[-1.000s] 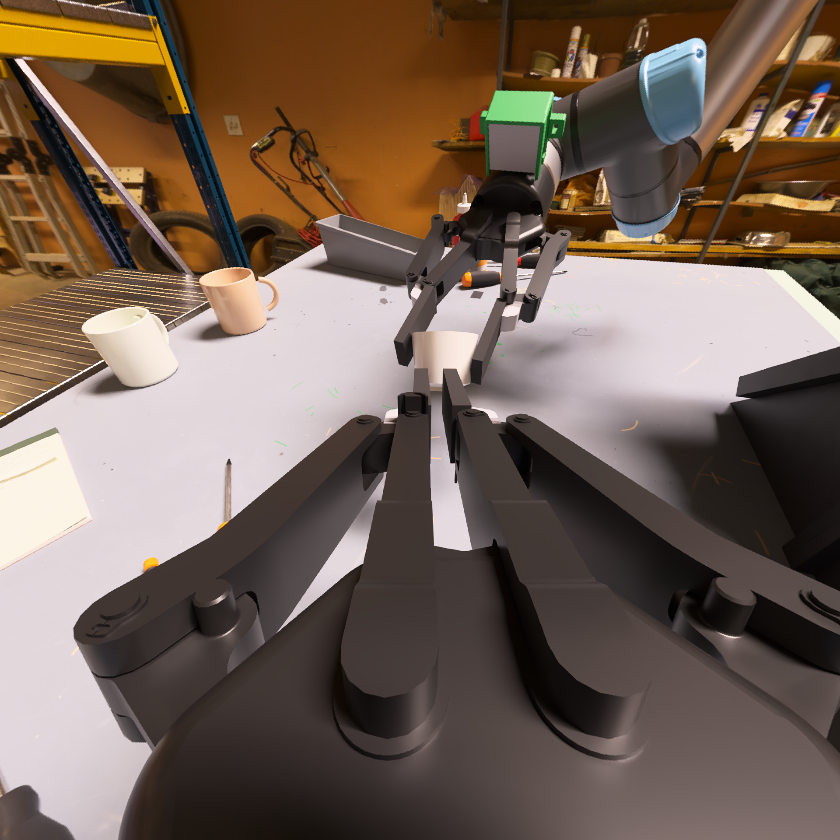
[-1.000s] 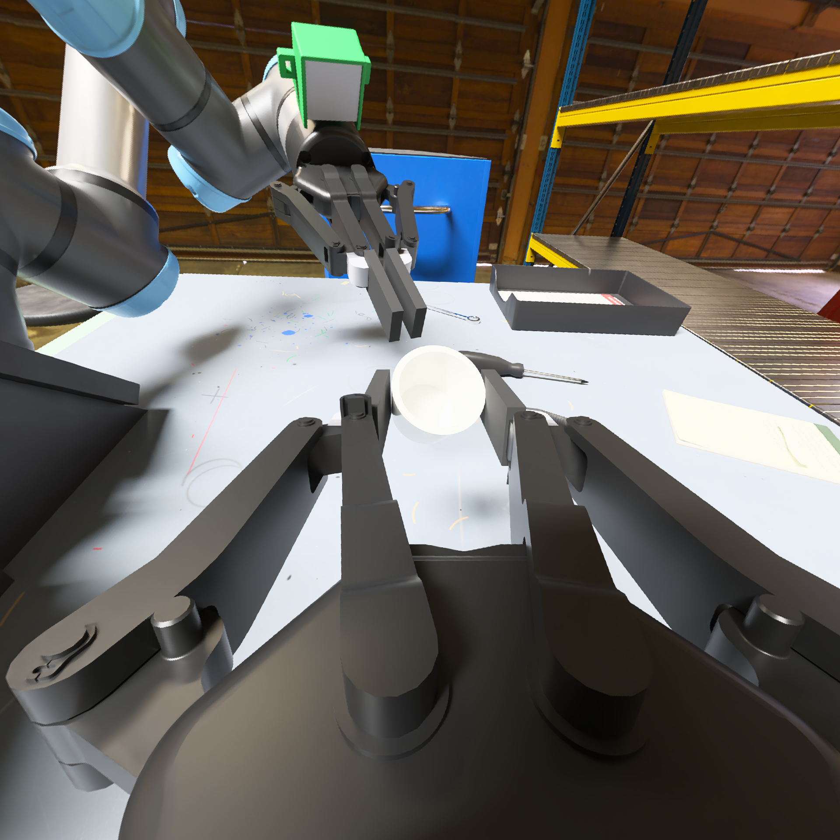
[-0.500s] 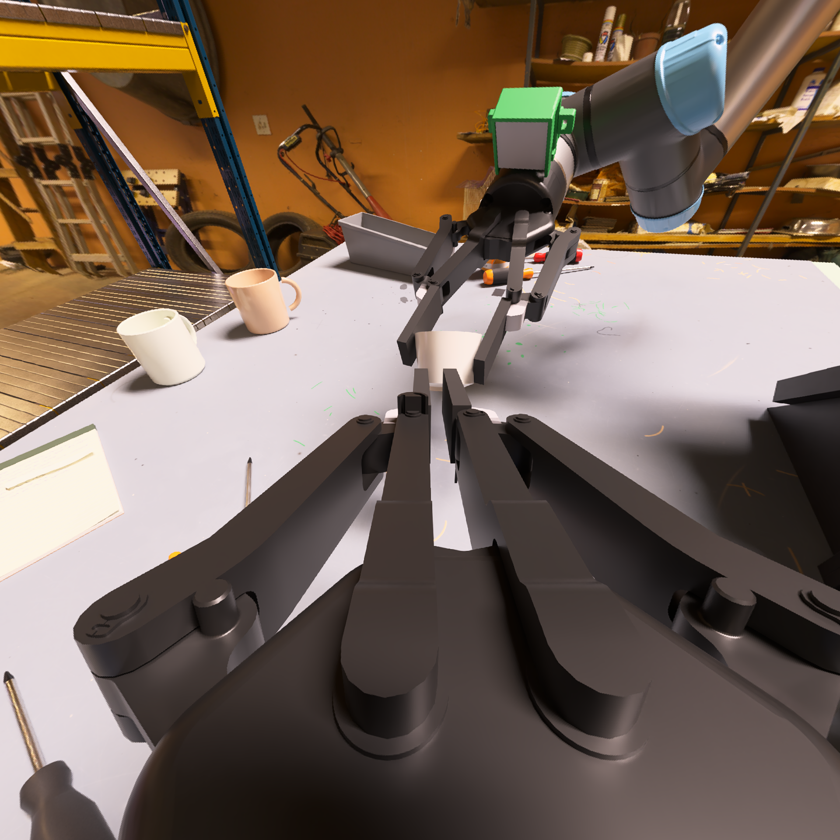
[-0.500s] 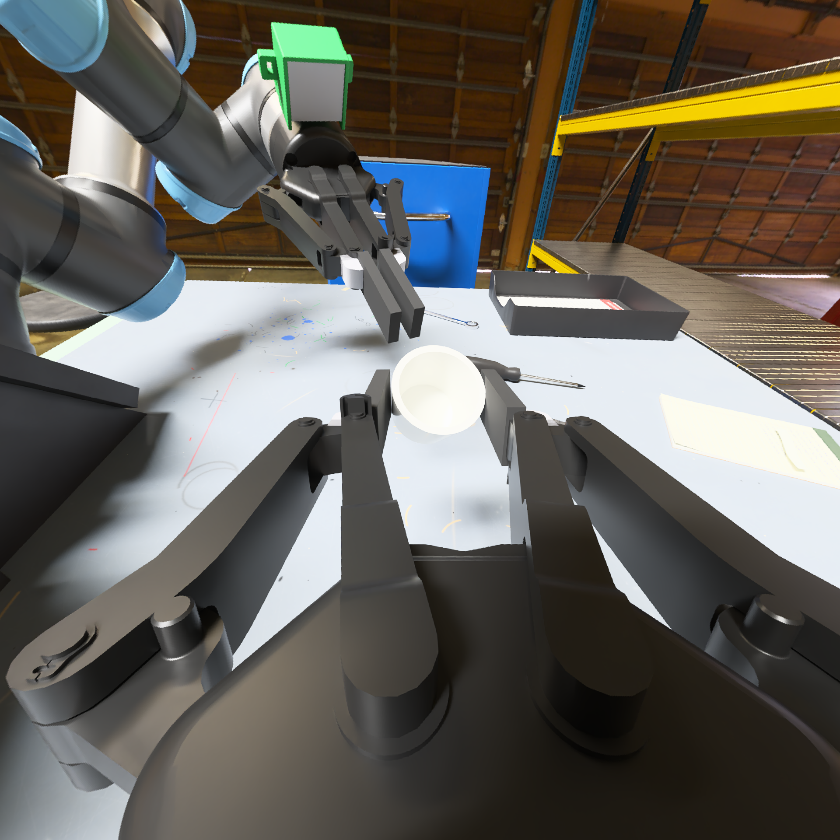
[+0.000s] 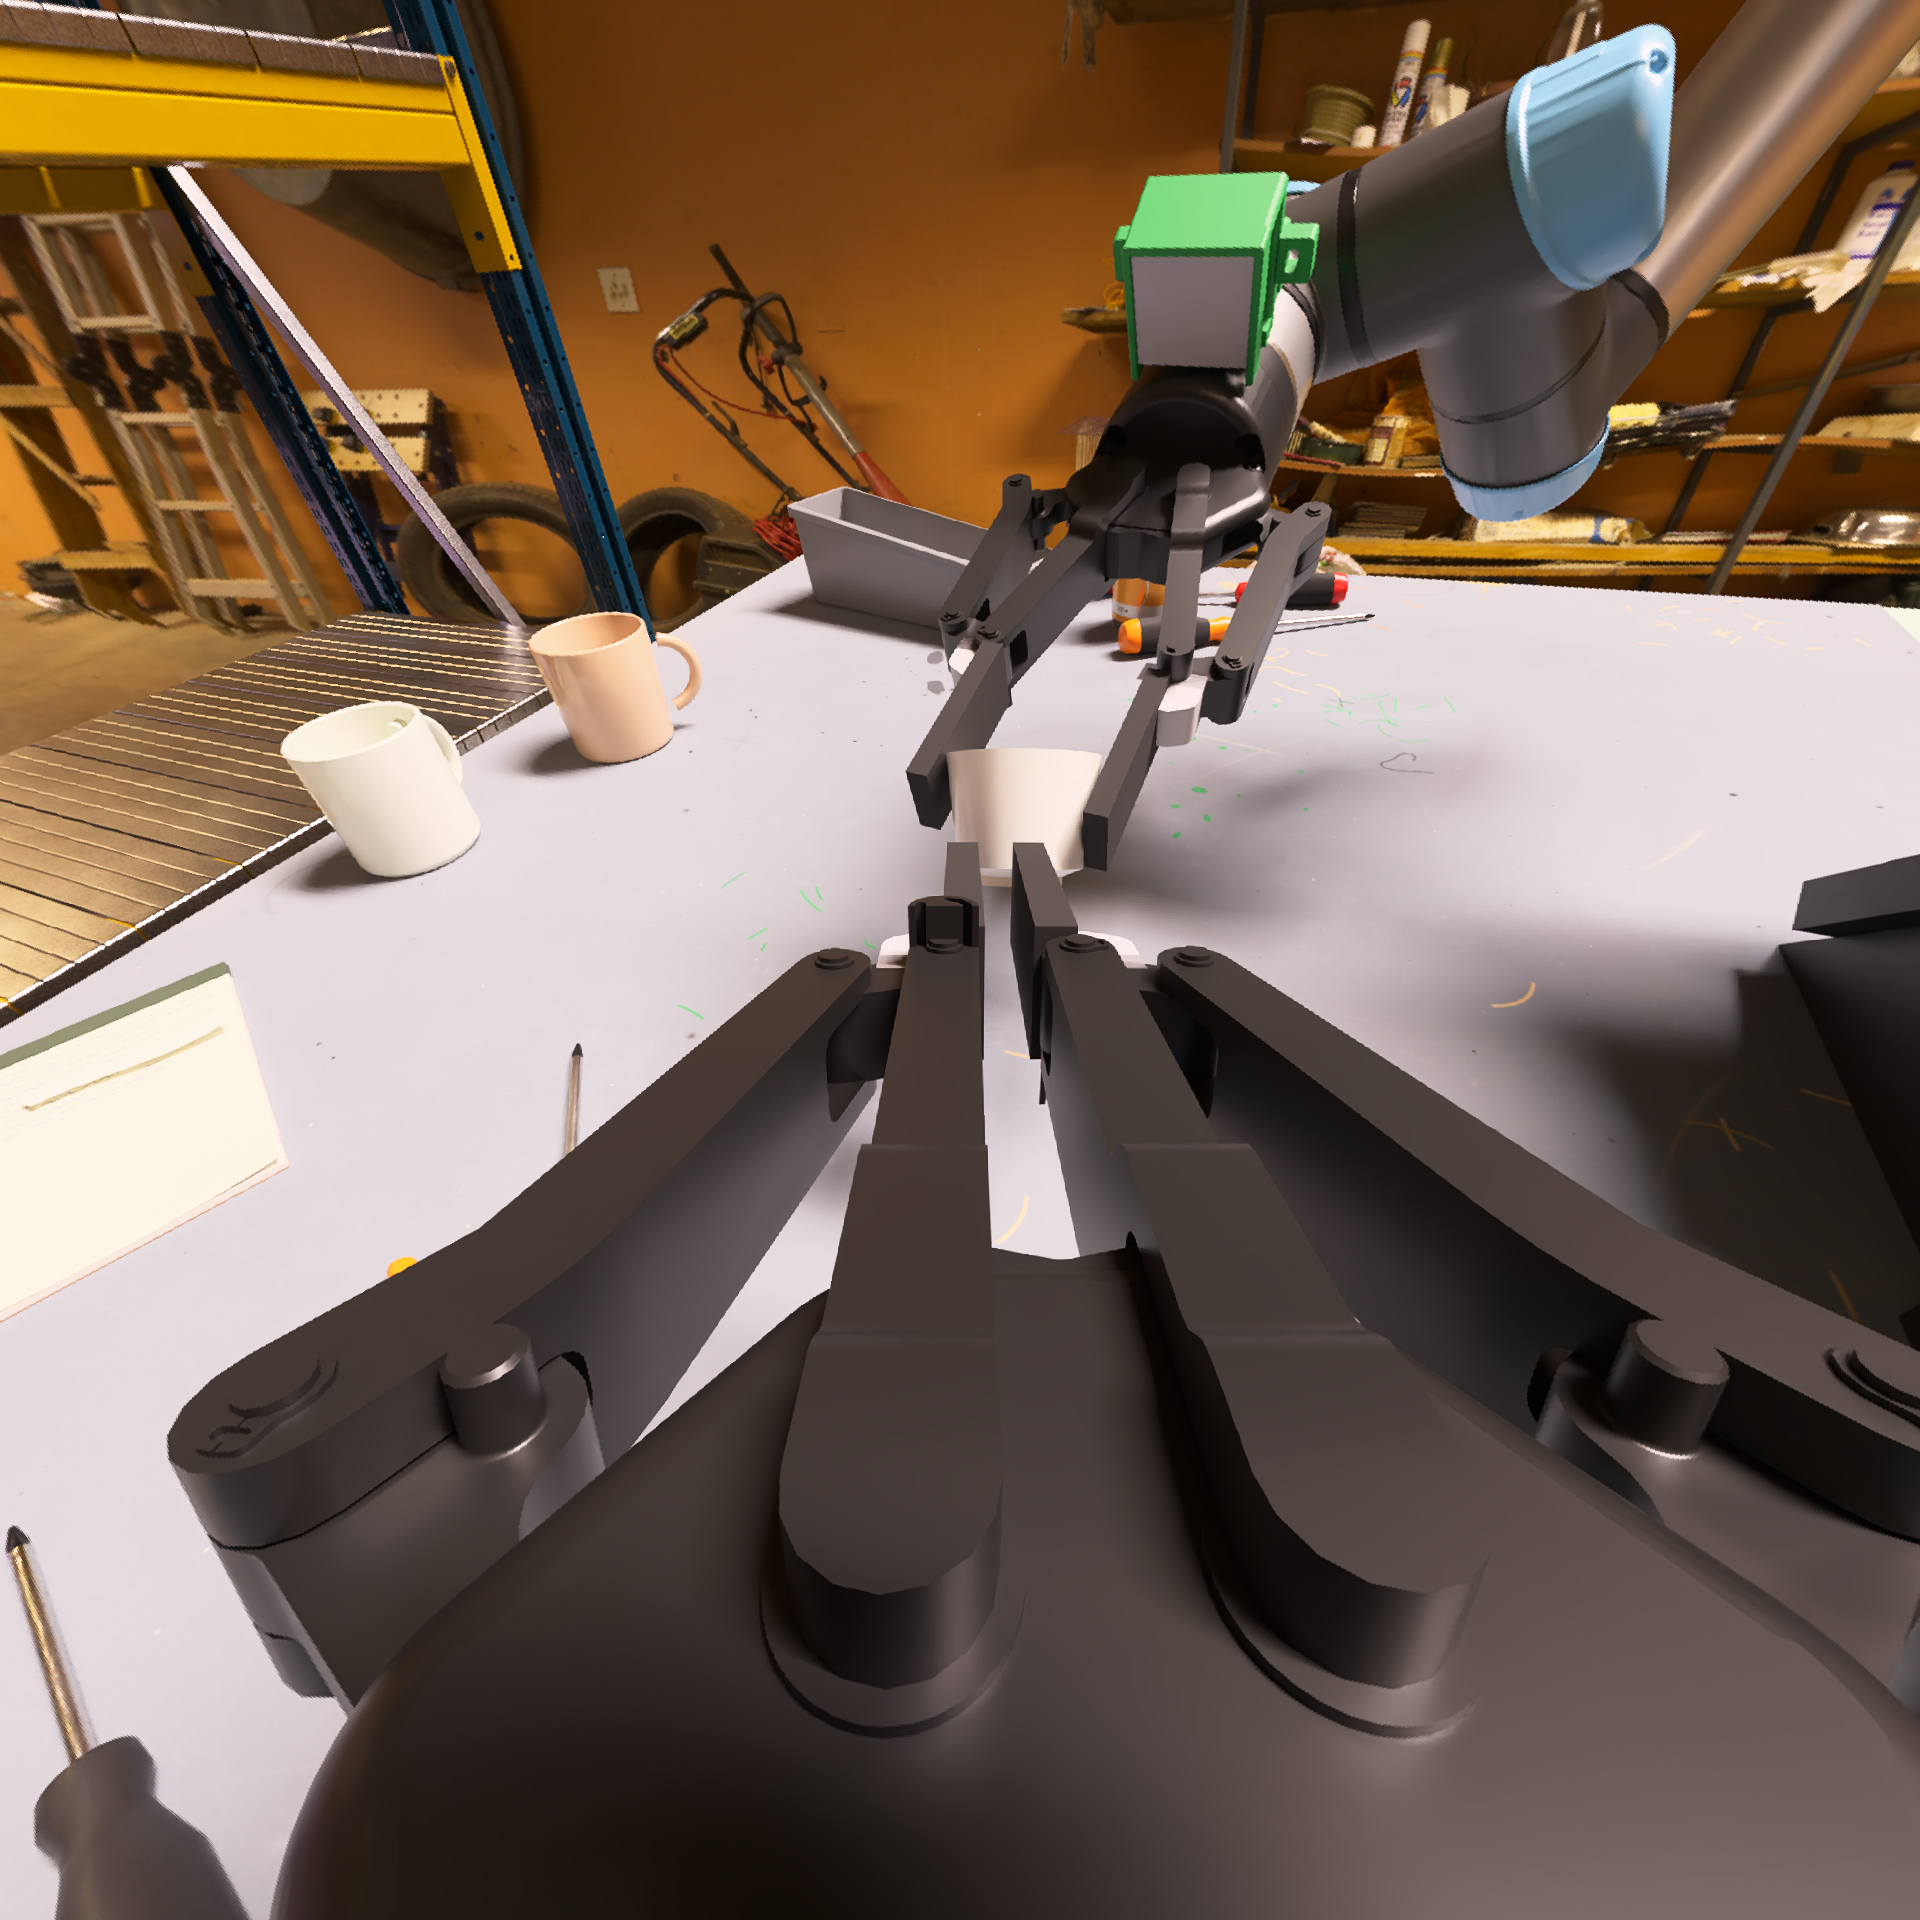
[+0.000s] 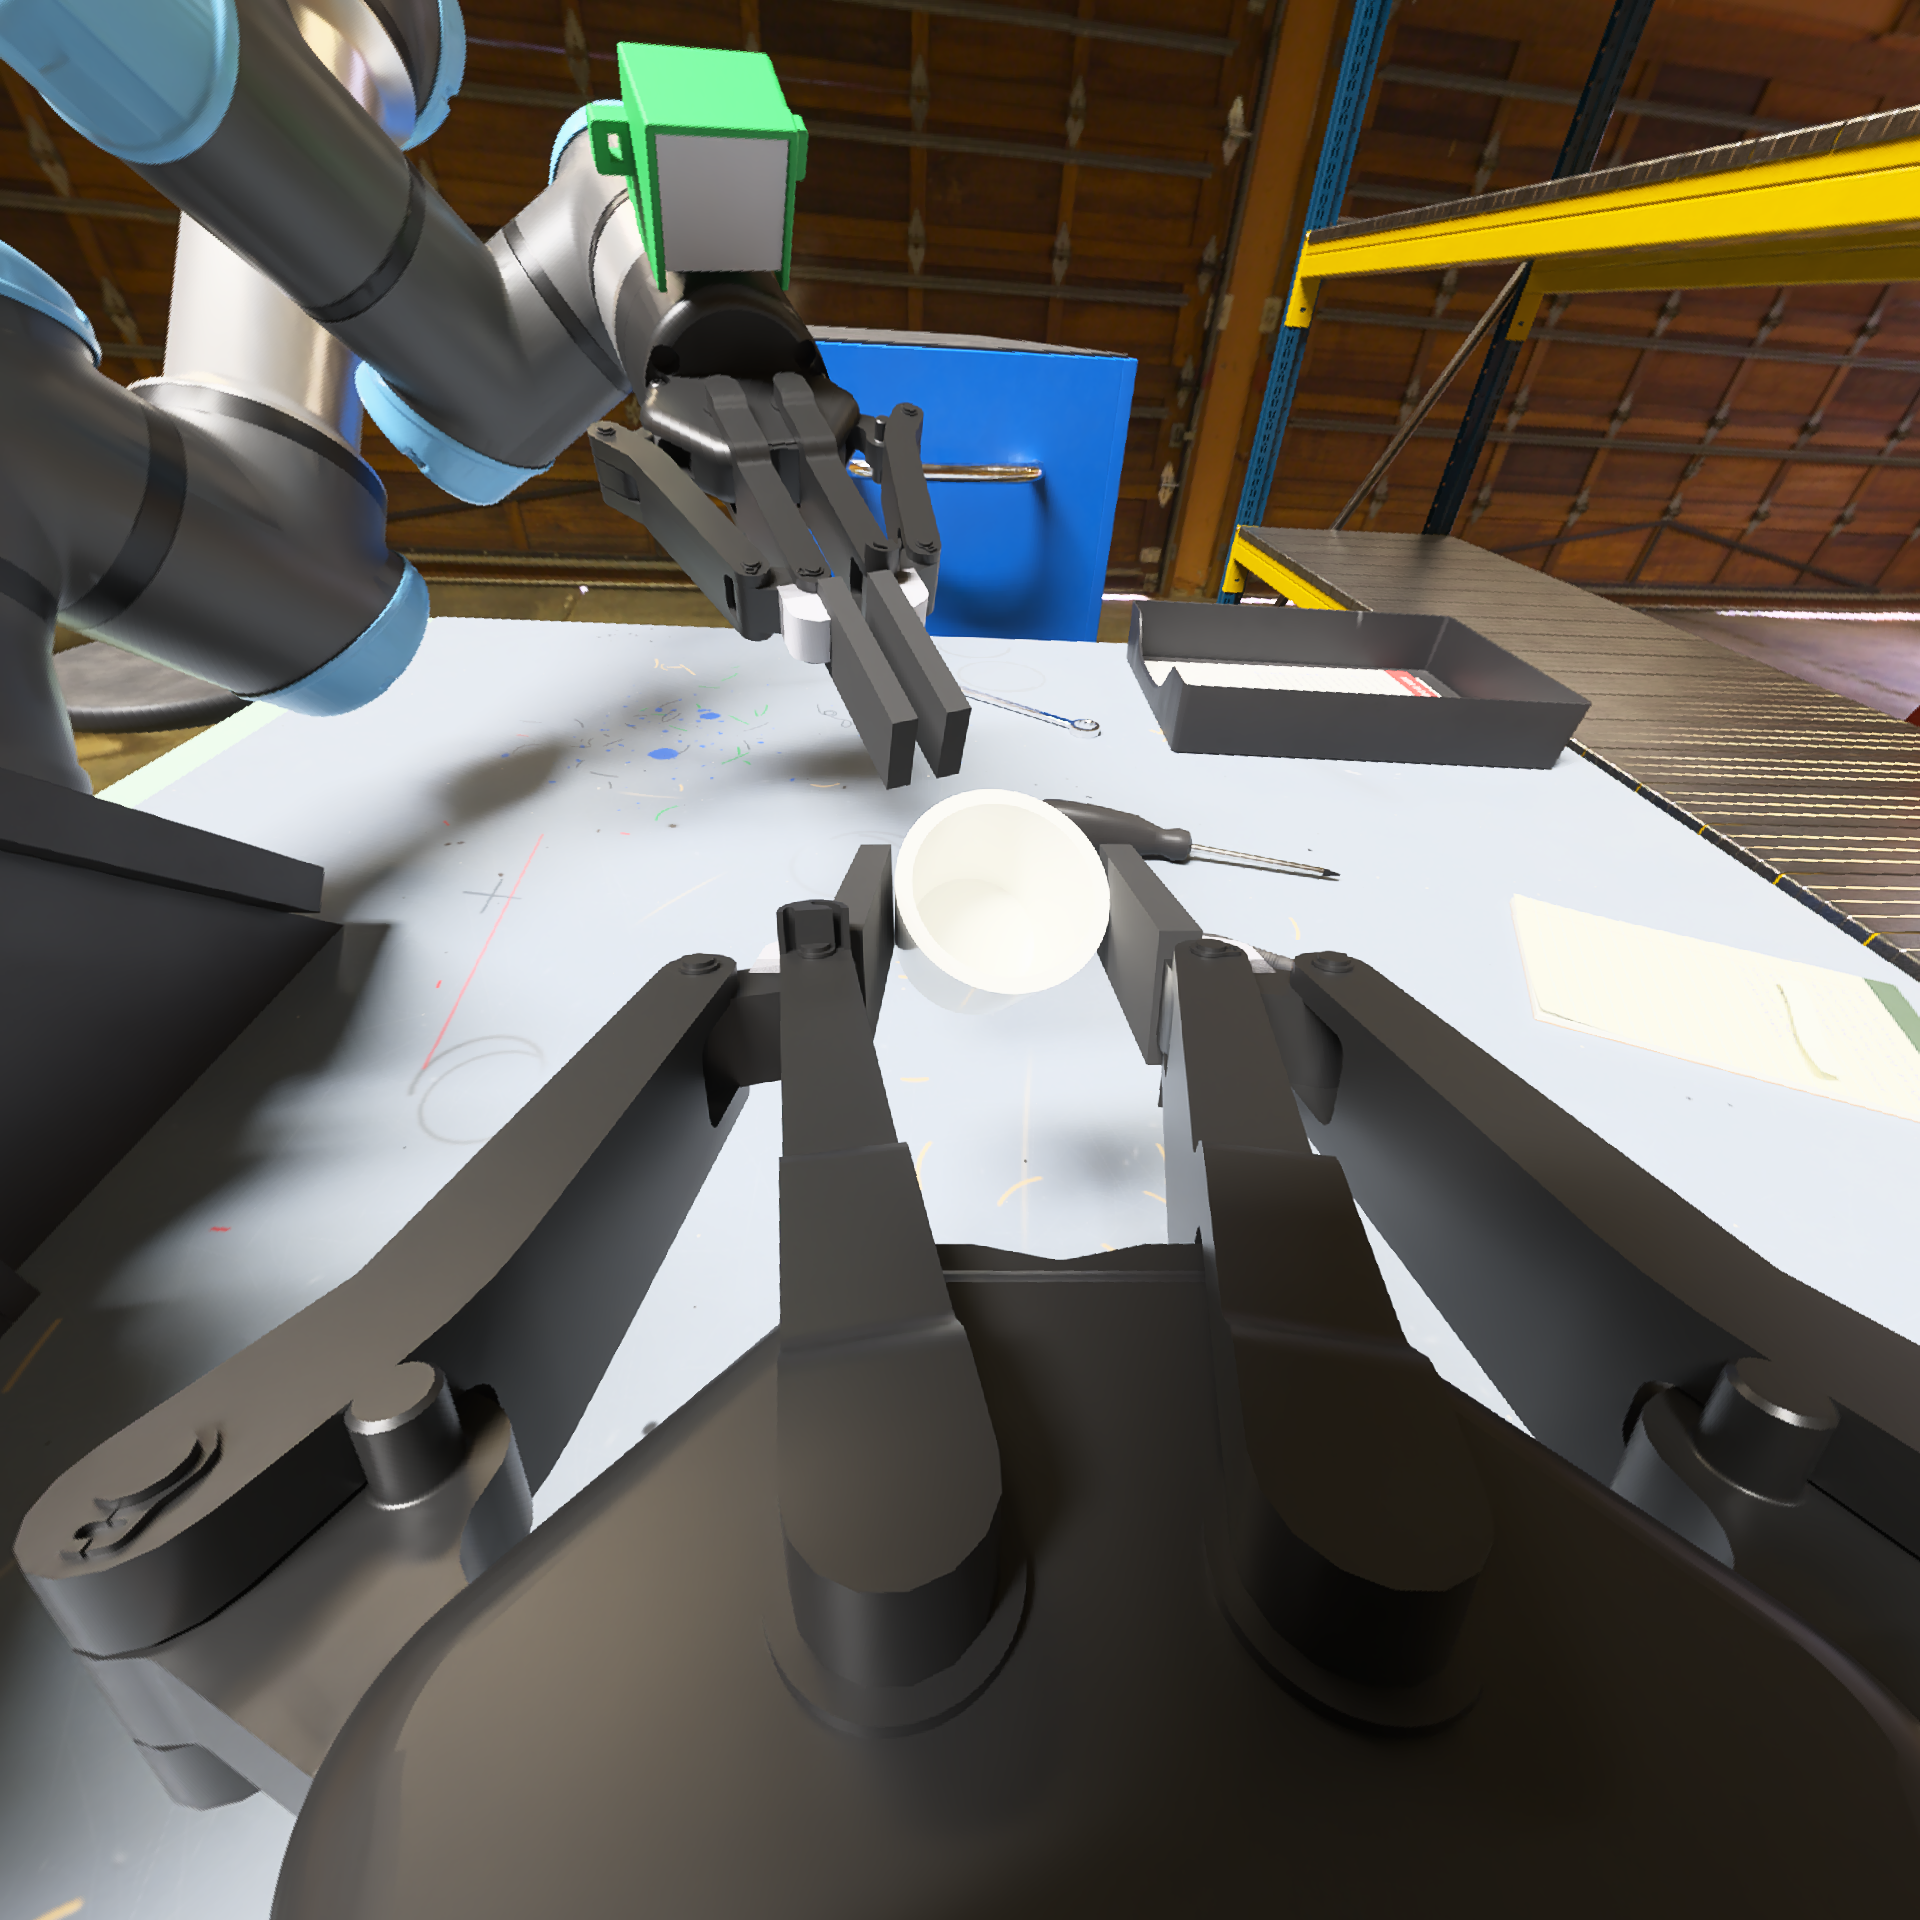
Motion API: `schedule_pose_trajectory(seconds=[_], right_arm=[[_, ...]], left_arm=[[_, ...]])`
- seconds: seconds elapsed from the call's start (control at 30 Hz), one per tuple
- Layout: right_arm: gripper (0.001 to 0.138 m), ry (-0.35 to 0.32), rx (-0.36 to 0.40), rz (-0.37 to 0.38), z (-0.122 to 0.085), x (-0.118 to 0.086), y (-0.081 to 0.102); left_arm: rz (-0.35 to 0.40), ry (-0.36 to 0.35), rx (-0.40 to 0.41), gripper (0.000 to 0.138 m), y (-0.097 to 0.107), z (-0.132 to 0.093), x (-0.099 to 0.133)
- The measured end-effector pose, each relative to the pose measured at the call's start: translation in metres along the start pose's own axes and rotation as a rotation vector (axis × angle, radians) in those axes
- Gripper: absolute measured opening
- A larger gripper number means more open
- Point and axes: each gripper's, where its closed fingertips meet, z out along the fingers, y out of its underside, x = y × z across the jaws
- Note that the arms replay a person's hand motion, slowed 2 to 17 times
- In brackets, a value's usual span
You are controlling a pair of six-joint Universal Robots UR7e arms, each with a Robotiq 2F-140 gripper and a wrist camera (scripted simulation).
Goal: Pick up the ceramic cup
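Note:
A white handleless ceramic cup (image 6: pixel 1003 904) is clamped between the fingers of my right gripper (image 6: pixel 1003 883), held tilted a little above the grey table (image 6: pixel 623 1018). In the left wrist view the same cup (image 5: pixel 1023 805) shows between the right gripper's fingertips (image 5: pixel 1018 805). My left gripper (image 5: pixel 995 868) is shut and empty, just short of the cup. It also shows in the right wrist view (image 6: pixel 925 748), hanging above and behind the cup.
A white mug (image 5: pixel 384 790) and a peach mug (image 5: pixel 613 686) stand at the table's left edge. A grey bin (image 5: pixel 883 556), screwdrivers (image 5: pixel 1174 629), a notepad (image 5: pixel 114 1122), a dark screwdriver (image 6: pixel 1174 842) and a grey tray (image 6: pixel 1351 696) lie around.
The left gripper has barely moved, staying shut. The right gripper keeps hold of the cup.

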Motion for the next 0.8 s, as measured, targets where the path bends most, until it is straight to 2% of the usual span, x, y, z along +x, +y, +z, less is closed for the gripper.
schedule_pose_trajectory(seconds=[0.4, 0.8], right_arm=[[0.053, -0.018, -0.046, -0.024, -0.005, 0.004, -0.004], [0.053, -0.047, -0.047, -0.038, -0.013, 0.013, -0.014]], left_arm=[[0.004, -0.028, 0.01, 0.009, -0.003, 0.003, -0.001], [-0.019, -0.071, 0.043, 0.009, -0.013, 0.008, -0.005]])
